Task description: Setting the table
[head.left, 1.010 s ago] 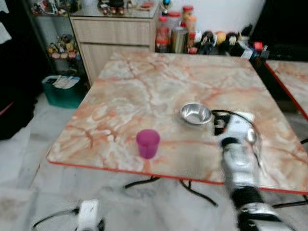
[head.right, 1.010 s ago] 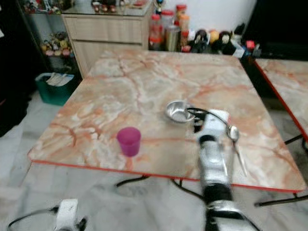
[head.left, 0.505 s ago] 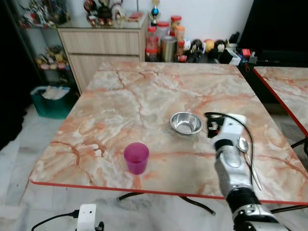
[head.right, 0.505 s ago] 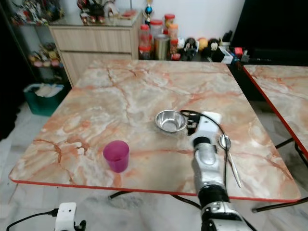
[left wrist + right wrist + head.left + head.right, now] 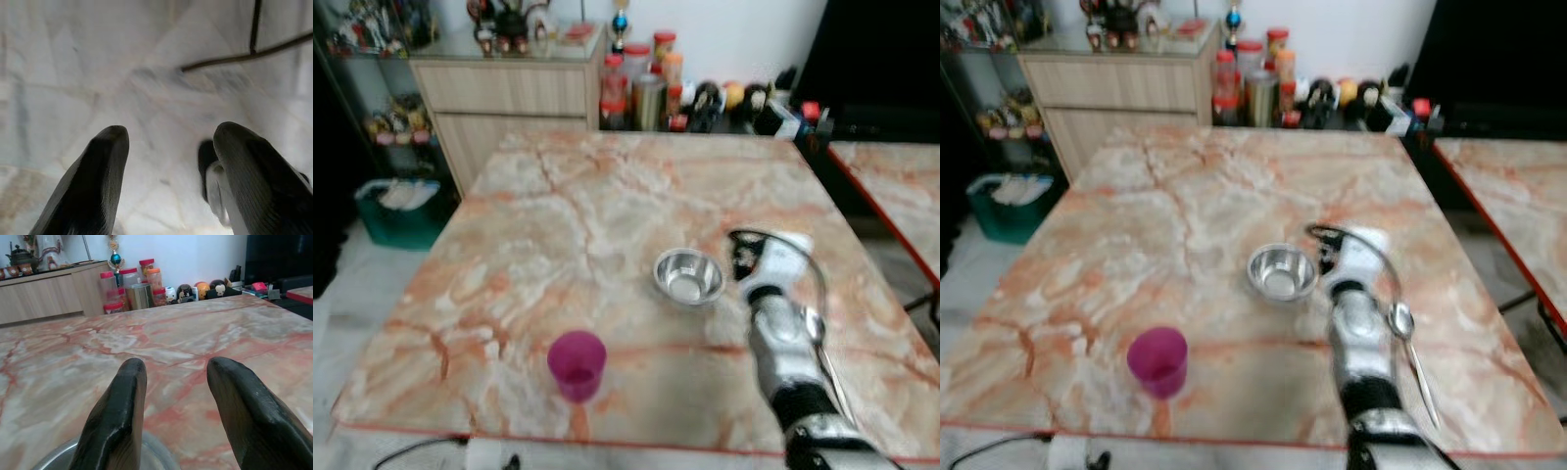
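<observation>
On the table (image 5: 607, 196), our right gripper (image 5: 171, 406) hovers open and empty at the bowl's (image 5: 688, 275) three o'clock; spoon (image 5: 1403, 328) lies beside, cup (image 5: 577, 364) at seven. We judge placement still to come; next, grasp the bowl carefully. Left gripper (image 5: 168, 181) hangs open, empty.

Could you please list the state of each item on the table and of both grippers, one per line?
Steel bowl: upright on the marble table, empty.
Purple cup: upright near the table's front edge, nothing visible inside.
Spoon: lying flat, to the right of the right arm.
Right gripper: open, holding nothing, just to the right of the bowl.
Left gripper: open, holding nothing, hanging over the floor.
</observation>
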Motion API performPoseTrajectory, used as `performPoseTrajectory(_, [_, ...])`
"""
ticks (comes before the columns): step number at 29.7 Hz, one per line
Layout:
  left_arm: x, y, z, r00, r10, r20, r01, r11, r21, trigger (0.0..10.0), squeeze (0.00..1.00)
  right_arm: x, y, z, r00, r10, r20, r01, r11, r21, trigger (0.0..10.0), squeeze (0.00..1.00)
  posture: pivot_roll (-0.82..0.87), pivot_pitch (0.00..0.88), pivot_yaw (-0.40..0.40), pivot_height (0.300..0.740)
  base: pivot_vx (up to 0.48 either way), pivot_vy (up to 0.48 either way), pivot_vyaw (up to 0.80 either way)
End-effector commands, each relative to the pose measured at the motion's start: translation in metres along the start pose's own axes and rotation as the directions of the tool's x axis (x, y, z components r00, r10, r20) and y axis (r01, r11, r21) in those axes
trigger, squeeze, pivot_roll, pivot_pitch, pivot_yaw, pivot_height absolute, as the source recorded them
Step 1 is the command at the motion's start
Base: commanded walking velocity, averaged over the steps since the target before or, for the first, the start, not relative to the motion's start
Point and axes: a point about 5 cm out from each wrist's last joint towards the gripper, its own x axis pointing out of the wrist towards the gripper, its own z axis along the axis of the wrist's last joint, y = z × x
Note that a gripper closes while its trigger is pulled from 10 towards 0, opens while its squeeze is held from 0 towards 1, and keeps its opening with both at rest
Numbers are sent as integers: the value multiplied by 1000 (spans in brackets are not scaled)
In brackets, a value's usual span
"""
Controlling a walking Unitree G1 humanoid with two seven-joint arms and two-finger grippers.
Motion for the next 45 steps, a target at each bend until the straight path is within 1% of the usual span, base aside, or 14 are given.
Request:
performPoseTrajectory(1, [-1, -6, -4, 1000, -12, -16, 12, 1000, -9, 10000, 0, 0, -11, 3, 999, -38, 12, 38, 999, -5, 10000, 0, -16, 0, 5, 740, 0, 0, 0])
performPoseTrajectory(5, [-1, -6, -5, 1000, -16, -20, 16, 1000, -8, 10000, 0, 1, -13, 8, 997, -75, 20, 73, 996, 60, 10000, 0, -19, 0, 8, 740, 0, 0, 0])
performPoseTrajectory(6, [-1, -5, -6, 1000, -16, -21, 16, 1000, -8, 10000, 0, 2, -11, 9, 998, -65, 24, 63, 996, 68, 10000, 420, -18, 0, 8, 740, 0, 0, 0])
performPoseTrajectory(7, [-1, -5, -6, 1000, -17, -21, 17, 1000, -8, 10000, 0, 1, -10, 9, 998, -59, 26, 57, 995, 83, 10000, 1000, -18, 0, 10, 740, 0, 0, 0])
performPoseTrajectory(12, [-1, -6, -6, 1000, -18, -23, 18, 1000, -5, 10000, 0, 0, -9, 8, 997, -73, 10, 71, 990, 119, 10000, 1000, -18, 0, 10, 740, 0, 0, 0])
performPoseTrajectory(13, [-1, -6, -6, 1000, -19, -24, 19, 1000, -5, 10000, 0, 0, -10, 8, 997, -76, 8, 75, 989, 130, 10000, 906, -18, 0, 11, 740, 0, 0, 0])
performPoseTrajectory(14, [-1, -6, -6, 1000, -19, -24, 19, 1000, -5, 10000, 0, 0, -10, 8, 997, -76, 8, 75, 989, 130, 10000, 906, -18, 0, 11, 740, 0, 0, 0])
performPoseTrajectory(15, [-2, -6, -7, 999, -20, -25, 20, 1000, -3, 10000, 0, 0, -9, 9, 997, -79, 8, 77, 985, 152, 10000, 0, -17, 0, 13, 740, 0, 0, 0])
performPoseTrajectory(21, [-2, -5, -8, 999, -29, -31, 29, 1000, 10, 10000, 0, 0, -12, 9, 994, -105, -18, 106, 979, 171, 10000, 0, -27, 0, 21, 740, 0, 0, 0])
performPoseTrajectory(26, [-2, -6, -8, 999, -38, -33, 38, 999, 18, 10000, 0, 0, -11, 4, 992, -102, -69, 117, 959, 258, 10000, 0, -26, 0, 19, 740, 0, 0, 0])
performPoseTrajectory(30, [-2, -7, -8, 999, -39, -33, 40, 999, 19, 10000, 0, 0, -9, -3, 988, -74, -133, 105, 965, 240, 10000, 0, -25, 0, 15, 740, 0, 0, 0])
performPoseTrajectory(35, [-2, -9, -8, 999, -40, -32, 41, 999, 14, 10000, 0, 2, 4, -6, 985, 73, -158, -33, 969, 244, 10000, 0, -23, 0, 6, 740, 0, 0, 0])
performPoseTrajectory(37, [-2, -9, -7, 999, -40, -32, 41, 999, 12, 10000, 0, 2, 6, -7, 982, 80, -174, -42, 977, 210, 10000, 0, -23, 0, 6, 740, 0, 0, 0])
performPoseTrajectory(45, [-2, -9, -8, 999, -37, -32, 37, 999, -1, 10000, 0, 1, 3, -7, 982, 52, -179, -5, 968, 252, 10000, 0, -13, 0, -2, 740, 0, 0, 0])
